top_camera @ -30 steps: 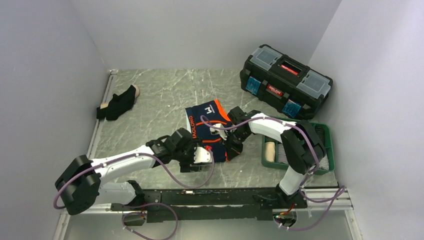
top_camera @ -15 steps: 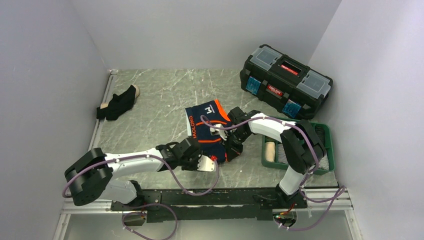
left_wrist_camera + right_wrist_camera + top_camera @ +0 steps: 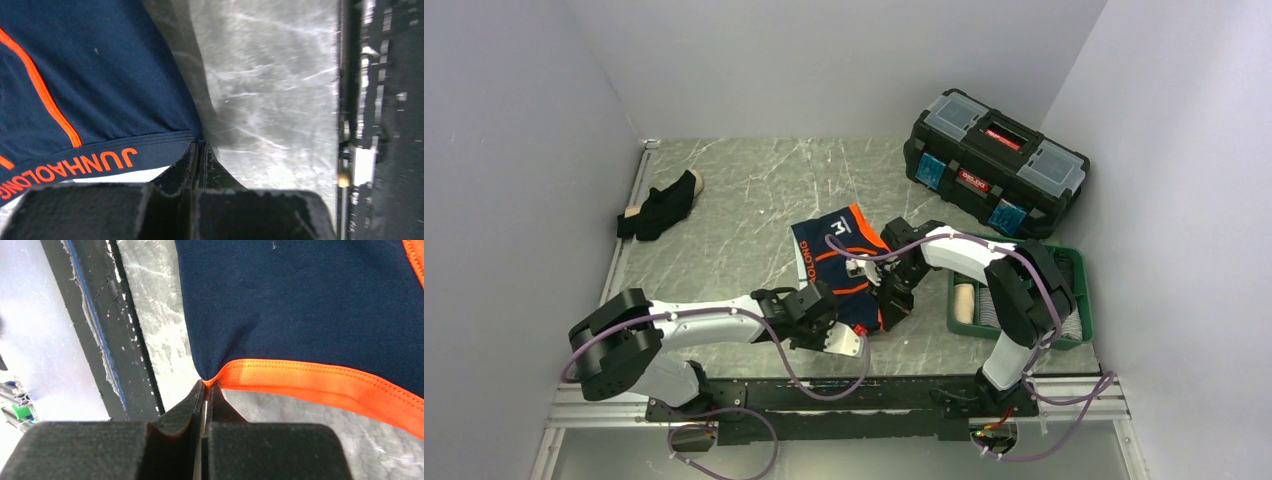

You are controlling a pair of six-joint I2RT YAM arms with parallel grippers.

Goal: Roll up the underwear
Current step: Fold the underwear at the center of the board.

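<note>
Far left: a small black cloth garment with a tan band (image 3: 659, 205) lies bunched on the grey marbled surface (image 3: 744, 200) near the left wall, well apart from both arms.
Left hand: the left hand (image 3: 198, 150) has its fingers pressed together on the near corner of the lettered waistband, pinching cloth just above the surface.
Task's thing: the dark navy underwear with an orange-lettered waistband (image 3: 839, 270) lies mid-surface between the two hands, mostly flat, with its far end pointing toward the back wall.
Right hand: the right hand (image 3: 207, 390) is pinched shut on the corner of the orange-trimmed hem, and the cloth puckers toward the grip.
Far right: a black toolbox with red latch (image 3: 994, 160) stands at the back. A green plastic compartment tray (image 3: 1074, 255) sits beside the right arm. Neither touches the garment.
Step in hand: both near corners look secured, so this seems to be the start of the roll, with most of the task ahead.
Doing it well: lift both corners together and level, then carry them away from the arm bases over the flat cloth so the edge folds square.
Tension: hold it light and even, since a harder pull on one side would skew the roll or drag the whole garment.
Risk: both pinches are at the very edge, so the thin cloth may slip out.
</note>
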